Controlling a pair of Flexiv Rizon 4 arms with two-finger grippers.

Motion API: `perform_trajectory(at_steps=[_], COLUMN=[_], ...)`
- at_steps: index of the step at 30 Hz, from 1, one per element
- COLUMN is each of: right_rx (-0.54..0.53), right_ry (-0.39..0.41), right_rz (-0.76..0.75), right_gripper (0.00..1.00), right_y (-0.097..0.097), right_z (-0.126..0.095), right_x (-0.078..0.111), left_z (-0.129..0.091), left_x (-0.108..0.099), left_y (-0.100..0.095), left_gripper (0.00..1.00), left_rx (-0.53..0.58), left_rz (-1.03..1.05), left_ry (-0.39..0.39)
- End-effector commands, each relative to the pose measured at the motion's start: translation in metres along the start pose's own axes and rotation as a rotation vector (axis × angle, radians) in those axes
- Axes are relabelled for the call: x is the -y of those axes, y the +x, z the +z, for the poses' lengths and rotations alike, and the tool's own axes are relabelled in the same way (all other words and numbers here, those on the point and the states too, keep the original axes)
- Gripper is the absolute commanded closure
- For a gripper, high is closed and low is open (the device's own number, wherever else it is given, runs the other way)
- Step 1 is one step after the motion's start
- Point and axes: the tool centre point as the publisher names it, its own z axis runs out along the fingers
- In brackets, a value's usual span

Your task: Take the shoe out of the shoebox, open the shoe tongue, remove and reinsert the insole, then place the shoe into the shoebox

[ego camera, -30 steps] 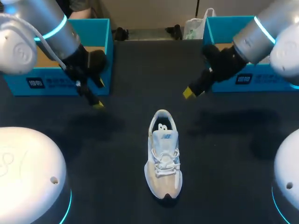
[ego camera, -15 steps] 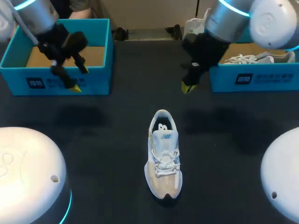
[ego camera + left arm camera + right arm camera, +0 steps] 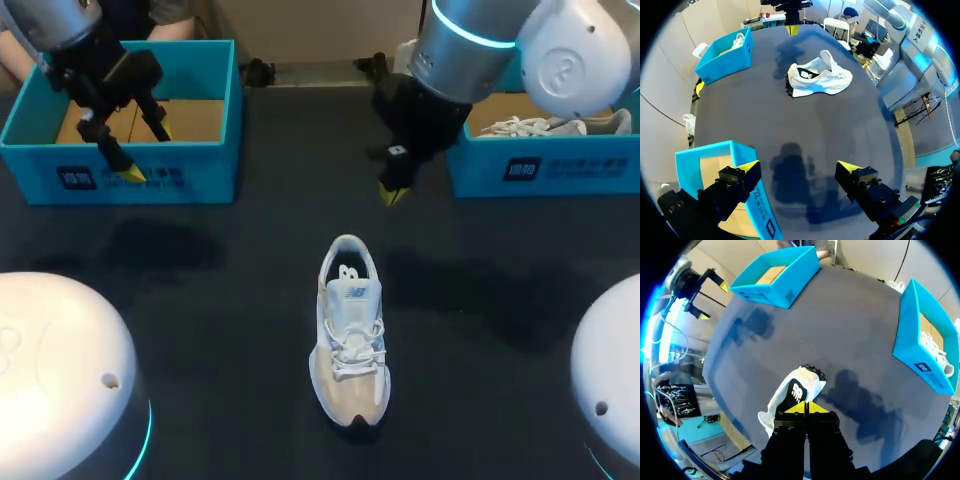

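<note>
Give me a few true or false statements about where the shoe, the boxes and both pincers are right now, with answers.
The white lace-up sneaker stands on the dark table, outside both boxes. True.
The left pincer is shut on the sneaker. False: it is open and empty, near the left blue cardboard shoebox.
The right blue shoebox holds another white shoe. True.
The right pincer gapes wide. False: its yellow tips meet, holding nothing.

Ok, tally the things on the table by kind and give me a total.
Blue shoeboxes: 2, the left shoebox and the right shoebox.
White shoes: 2, the shoe on the table and the shoe in the right shoebox.
Total: 4.
</note>
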Motion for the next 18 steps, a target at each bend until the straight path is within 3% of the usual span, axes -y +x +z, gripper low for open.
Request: perform_trajectory(at_steps=[1,5,13,18], right_rx=[-0.002,-0.013,0.09,0.096], right_ry=[-0.007,-0.044,-0.068,-0.097], right_rz=[0.001,0.066,0.257,0.364], right_gripper=[1.0,1.0,1.0,1.0], right_y=[-0.001,0.014,0.051,0.06], right_z=[-0.001,0.011,0.045,0.056], right_x=[0.003,0.002,0.009,0.014], left_z=[0.0,0.0,0.0,0.0], left_x=[0.0,0.0,0.0,0.0], left_y=[0.002,0.002,0.002,0.002], left_gripper=[0.0,0.0,0.0,0.0], left_rx=[0.003,0.003,0.003,0.003], left_rz=[0.0,0.0,0.0,0.0], left_ry=[-0.002,-0.002,-0.002,-0.002])
